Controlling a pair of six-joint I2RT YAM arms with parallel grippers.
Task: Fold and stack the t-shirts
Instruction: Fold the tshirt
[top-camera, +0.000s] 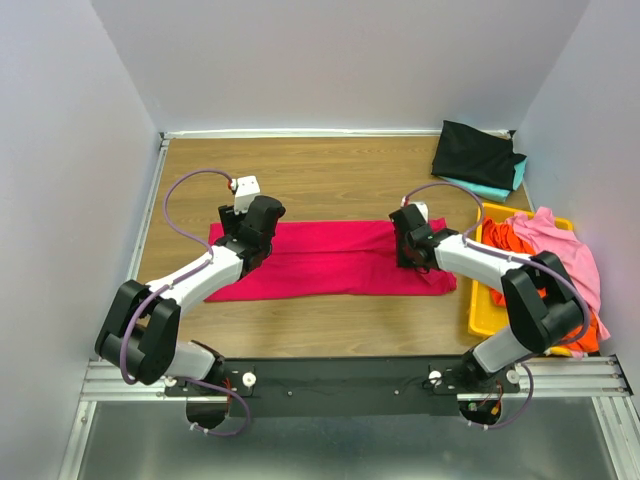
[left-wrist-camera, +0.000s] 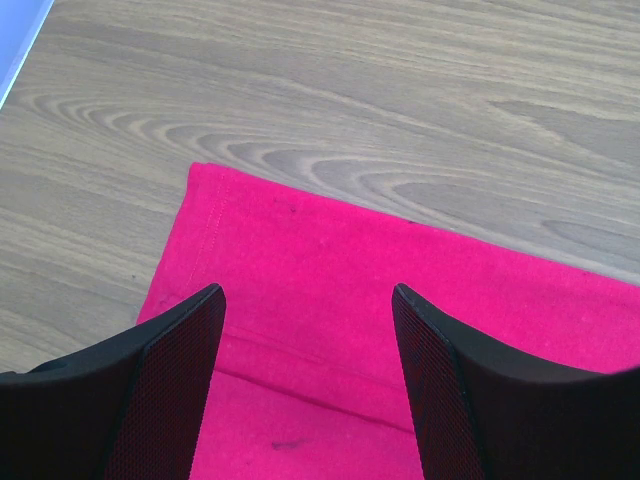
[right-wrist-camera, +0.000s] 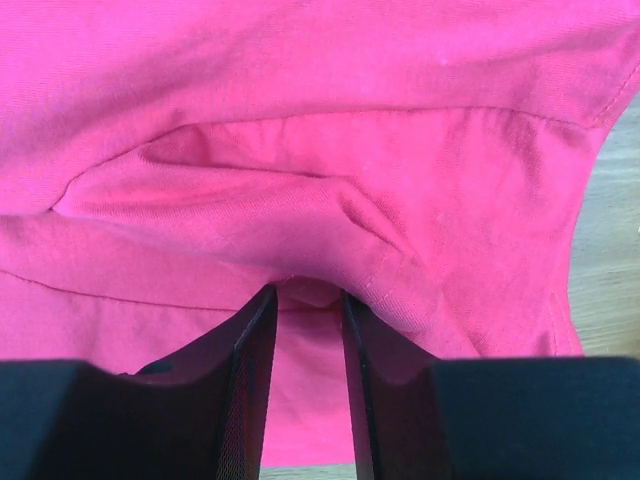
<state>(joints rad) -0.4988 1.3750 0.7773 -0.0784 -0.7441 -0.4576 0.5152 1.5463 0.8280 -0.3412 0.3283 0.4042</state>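
A wooden table (top-camera: 330, 170) with a light brown grain is shown. A crimson-red t-shirt (top-camera: 330, 260) is laid flat across its middle as a long band running left to right, its far left corner squared off on the bare wood. At the far right corner a teal t-shirt (top-camera: 492, 189) is laid on the wood, largely covered by a black t-shirt (top-camera: 475, 152). A yellow bin (top-camera: 482, 315) is set along the right edge, just beside the crimson-red t-shirt's right end.

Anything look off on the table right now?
Red t-shirt is puckered into a ridge at the right gripper, not lying flat. Pink t-shirt and orange t-shirt spill over the rim of the yellow bin, right side.
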